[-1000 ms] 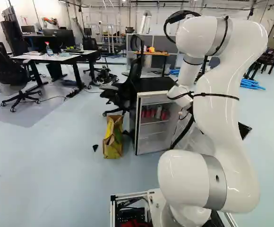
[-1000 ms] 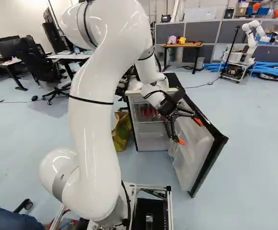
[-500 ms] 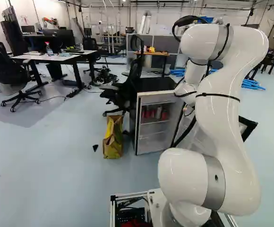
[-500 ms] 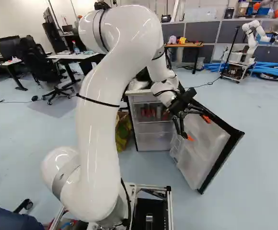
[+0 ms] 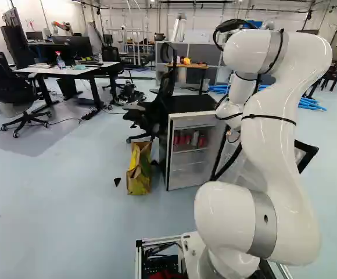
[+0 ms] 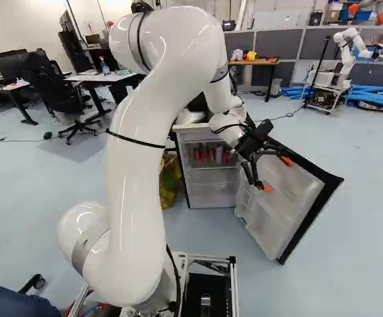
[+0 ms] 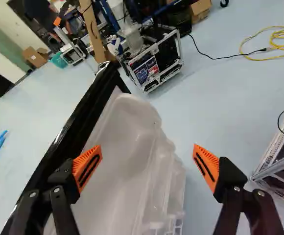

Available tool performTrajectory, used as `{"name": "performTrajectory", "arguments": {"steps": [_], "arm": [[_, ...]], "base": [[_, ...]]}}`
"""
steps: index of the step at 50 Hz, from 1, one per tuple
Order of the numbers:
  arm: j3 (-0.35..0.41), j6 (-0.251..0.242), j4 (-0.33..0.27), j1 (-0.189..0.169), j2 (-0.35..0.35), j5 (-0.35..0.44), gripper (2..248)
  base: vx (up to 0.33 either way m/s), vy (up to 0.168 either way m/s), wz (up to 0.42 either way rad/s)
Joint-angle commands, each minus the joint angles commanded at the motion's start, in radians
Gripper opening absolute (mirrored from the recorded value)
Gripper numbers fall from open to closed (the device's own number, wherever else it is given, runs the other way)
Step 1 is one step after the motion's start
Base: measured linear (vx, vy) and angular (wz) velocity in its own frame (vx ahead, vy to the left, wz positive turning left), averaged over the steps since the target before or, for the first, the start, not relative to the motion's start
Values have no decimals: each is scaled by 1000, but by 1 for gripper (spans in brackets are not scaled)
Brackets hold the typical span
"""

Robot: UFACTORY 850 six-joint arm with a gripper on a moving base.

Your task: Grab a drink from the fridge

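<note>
Gaping wide, the pincer (image 6: 277,174) hangs near the fridge door's shelved edge (image 7: 165,183)

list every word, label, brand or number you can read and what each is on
No text here can be read with confidence.
Blue label on the metal-framed cart: too small and blurred.
Cans in the fridge: no print legible.
Yellow bag: no wording legible.
Tall cardboard piece: dark marking, not readable.
</note>
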Motion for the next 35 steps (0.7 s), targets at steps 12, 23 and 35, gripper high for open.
{"name": "performTrajectory", "arguments": {"steps": [12,23,35], "arm": [[77,0,-121,14,42,-12,247],[150,0,-237,28,84,-24,247],[230,0,-363,44,132,-36,247]], "base": [[0,0,0],[0,0,0],[0,0,0]]}}
